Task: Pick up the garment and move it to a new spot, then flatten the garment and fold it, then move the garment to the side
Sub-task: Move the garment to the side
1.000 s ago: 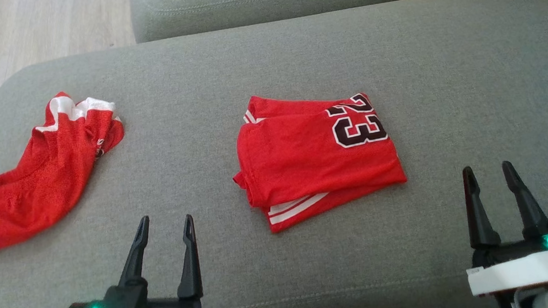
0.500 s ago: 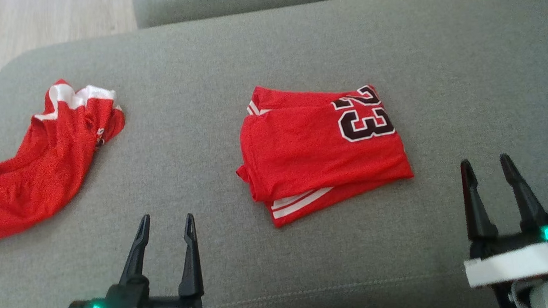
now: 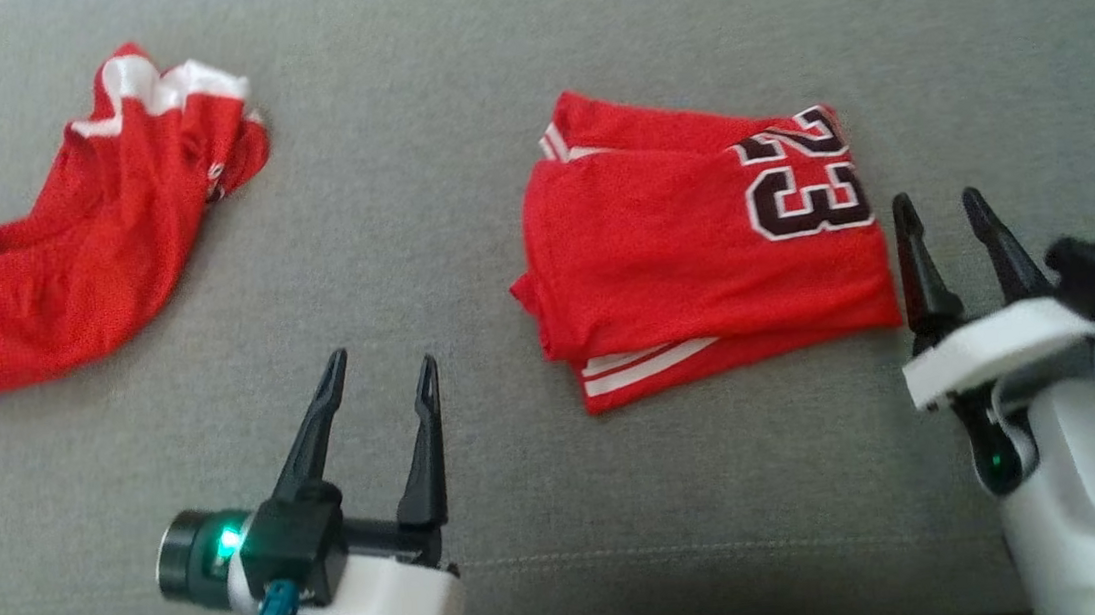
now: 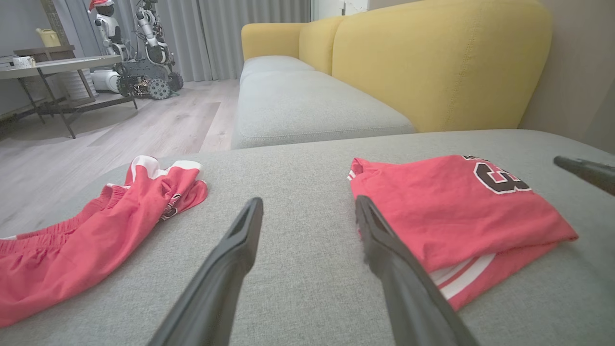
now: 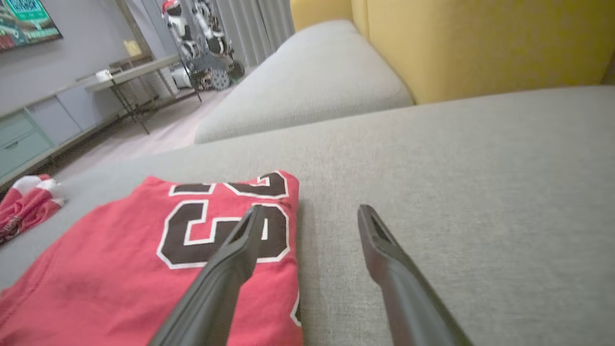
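Zero grip noted: left jaws, right jaws released, empty. Garment point(image 3: 703, 252) located folded at centre of sofa cushion point(image 3: 453, 156); right jaws just beside its 3 o'clock edge, left jaws apart at 7 o'clock. Likely step: move aside. Pinch the right edge with the right jaws alone, drag right, keep fold.

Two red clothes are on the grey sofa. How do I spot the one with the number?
Look at the wide grey sofa cushion, then near its middle, beside the right claw. The garment there is folded flat and shows a black 23 outlined in white, while the other red garment lies crumpled far left.
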`<state>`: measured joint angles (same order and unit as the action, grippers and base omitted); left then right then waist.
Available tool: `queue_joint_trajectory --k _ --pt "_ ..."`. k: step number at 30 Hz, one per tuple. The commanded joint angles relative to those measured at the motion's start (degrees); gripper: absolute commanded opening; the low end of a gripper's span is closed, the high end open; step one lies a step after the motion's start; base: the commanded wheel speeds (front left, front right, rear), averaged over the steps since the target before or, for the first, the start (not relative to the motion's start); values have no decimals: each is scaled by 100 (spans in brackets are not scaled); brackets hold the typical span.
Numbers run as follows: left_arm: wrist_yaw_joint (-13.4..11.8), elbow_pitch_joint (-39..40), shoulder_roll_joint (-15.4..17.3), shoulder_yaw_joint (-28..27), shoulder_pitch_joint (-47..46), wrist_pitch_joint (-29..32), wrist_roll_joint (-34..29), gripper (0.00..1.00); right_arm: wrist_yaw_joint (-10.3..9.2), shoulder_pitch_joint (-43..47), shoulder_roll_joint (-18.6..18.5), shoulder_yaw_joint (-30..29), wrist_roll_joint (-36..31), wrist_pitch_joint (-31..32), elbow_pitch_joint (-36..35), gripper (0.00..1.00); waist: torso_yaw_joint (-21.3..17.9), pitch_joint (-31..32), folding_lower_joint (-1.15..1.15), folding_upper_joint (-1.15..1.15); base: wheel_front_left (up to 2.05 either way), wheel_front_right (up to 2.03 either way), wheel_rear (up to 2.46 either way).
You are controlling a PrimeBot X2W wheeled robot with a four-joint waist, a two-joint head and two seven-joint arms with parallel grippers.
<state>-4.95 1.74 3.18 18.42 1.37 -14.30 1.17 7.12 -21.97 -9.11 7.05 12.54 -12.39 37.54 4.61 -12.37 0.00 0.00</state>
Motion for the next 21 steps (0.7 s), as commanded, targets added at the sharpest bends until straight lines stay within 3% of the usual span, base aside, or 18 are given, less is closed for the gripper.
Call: queue_joint_trajectory --k 1,5,6,7,8,9,15,21 --pt "-9 169 -30 -110 -268 -70 6 100 36 -331 -81 308 159 150 116 100 168 -211 0 0 0 0 0" --pt "-34 133 -30 -30 -370 -70 27 100 36 -734 -265 715 452 498 651 100 247 -359 0 0 0 0 0" --pt "-38 126 -30 -13 -393 -70 27 100 36 -811 -311 815 515 598 755 87 263 -387 0 0 0 0 0" --pt "-43 121 -30 3 -414 -70 27 100 36 -870 -345 913 587 719 848 42 277 -408 0 0 0 0 0" --pt "-49 121 -30 15 -431 -70 26 100 36 -919 -378 1021 657 823 906 14 285 -428 0 0 0 0 0" --pt "-58 120 -30 21 -446 -70 27 100 36 -967 -433 1087 715 886 943 0 288 -448 0 0 0 0 0" --pt "-117 128 -30 13 -472 -70 49 100 36 -1168 -692 1196 957 927 829 0 191 -544 0 0 0 0 0" --pt "-55 181 -18 -21 -535 -70 3 100 36 -1408 -1217 1139 1037 965 415 0 -169 -794 0 0 0 0 0"
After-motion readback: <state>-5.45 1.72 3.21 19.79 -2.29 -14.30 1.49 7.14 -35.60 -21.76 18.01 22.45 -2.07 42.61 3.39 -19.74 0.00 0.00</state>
